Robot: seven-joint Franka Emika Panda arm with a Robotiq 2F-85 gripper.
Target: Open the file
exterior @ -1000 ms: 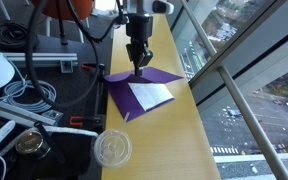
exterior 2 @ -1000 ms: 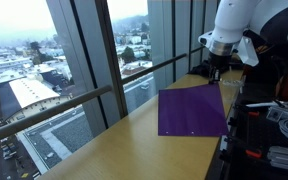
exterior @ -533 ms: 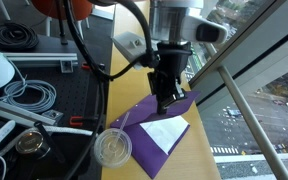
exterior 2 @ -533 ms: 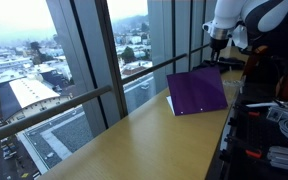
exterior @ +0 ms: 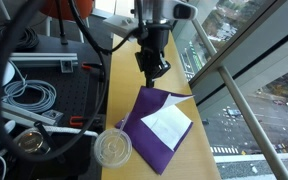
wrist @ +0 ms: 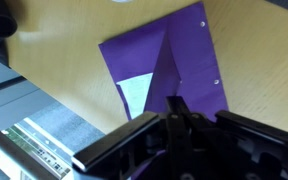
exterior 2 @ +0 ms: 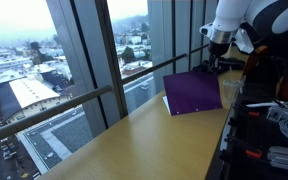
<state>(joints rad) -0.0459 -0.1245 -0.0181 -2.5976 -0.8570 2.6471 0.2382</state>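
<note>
Purple file (exterior: 146,142) isn't where it was a second ago; back then it lay on the wooden table (exterior: 202,160) with its cover already partly lifted and your gripper (exterior: 153,74) down at its far edge; half a second back the cover was coming up under the claw. Now the claw hangs higher, above the file's far corner; in an exterior view the cover (exterior 2: 194,92) stands tilted up, not flat. White paper sheets (exterior: 167,122) show inside, so I'd say the opening is underway, not finished.

Wrist view has the fingers (wrist: 172,108) close together right at the cover's edge; I can't tell if they're pinching it or just next to it. File's near corner sits just beside the clear plastic cup (exterior: 113,149). If you've got a grip, the cover wants swinging right over; if not, it could flop shut on you.
</note>
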